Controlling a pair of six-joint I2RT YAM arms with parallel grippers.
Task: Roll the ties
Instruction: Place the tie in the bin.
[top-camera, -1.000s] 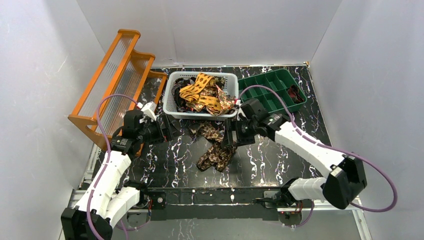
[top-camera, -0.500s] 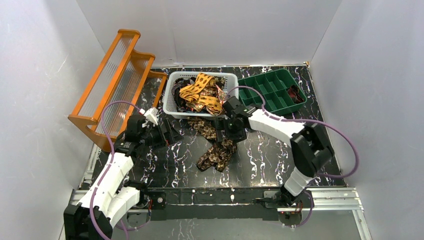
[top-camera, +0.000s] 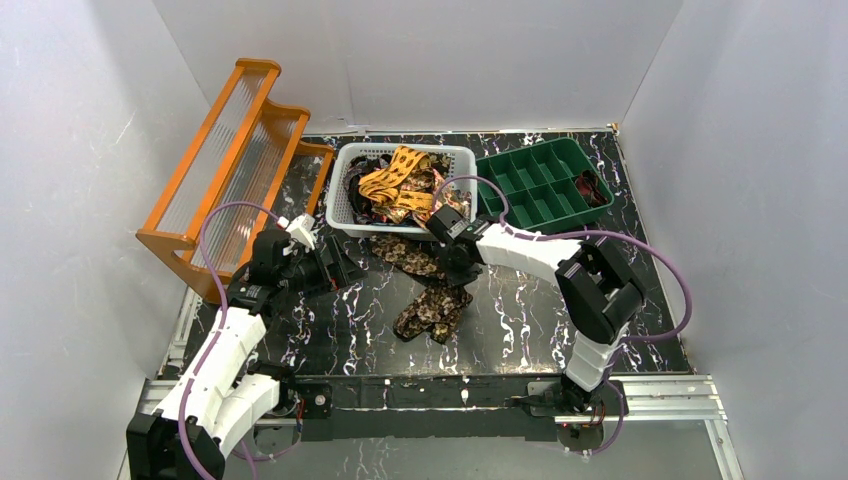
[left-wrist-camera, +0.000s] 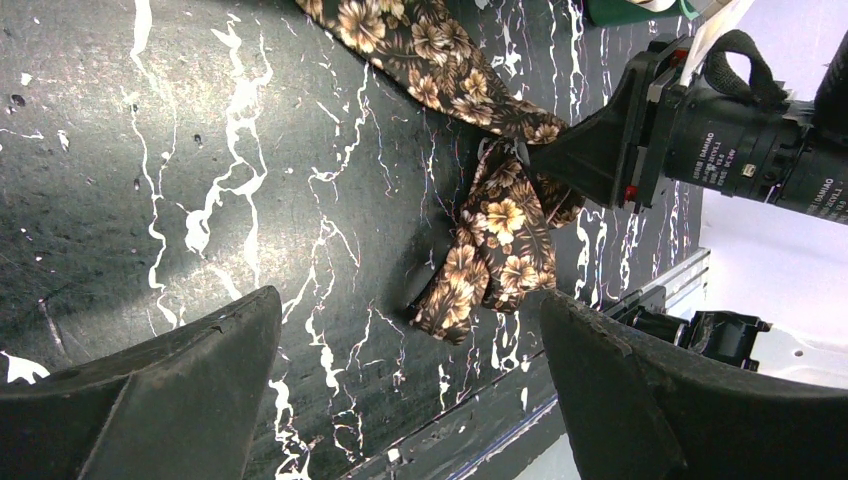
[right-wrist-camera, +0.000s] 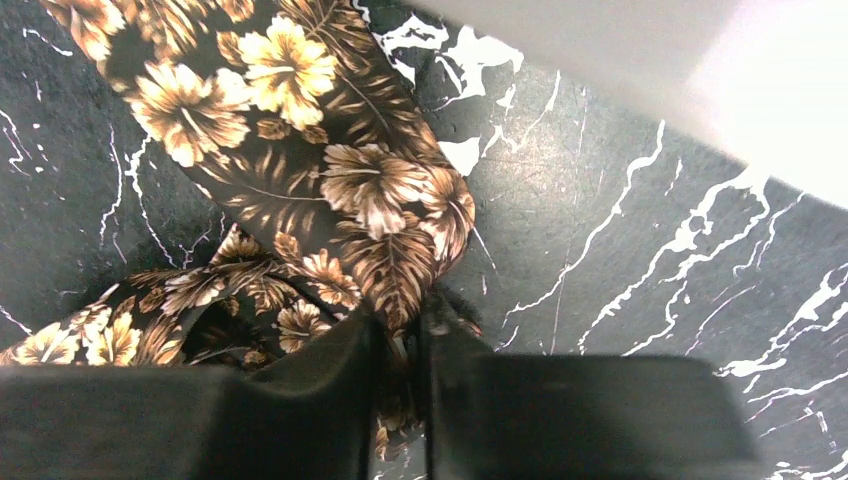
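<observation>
Compared with a second ago, the right arm has folded in, its elbow now raised over the right side of the worktop (top-camera: 600, 330), and the right end effector (top-camera: 455, 262) has moved down onto the upper stretch of the tie (top-camera: 430, 300); the left arm has barely shifted. The right end effector's fingers (right-wrist-camera: 330, 380) are drawn nearly together, pinching a fold of the tie between them right at the worktop surface. The left end effector (left-wrist-camera: 408, 300) is spread wide and holds nothing, well above the worktop with the tie ahead of it. The tie is dark brown with tan flowers and leaves; it lies crumpled on the worktop, running from just in front of the white basket (top-camera: 340, 200) towards the near edge, its lower end doubled over. Other ties (top-camera: 400, 190), yellow-orange and dark, are heaped in the basket.
</observation>
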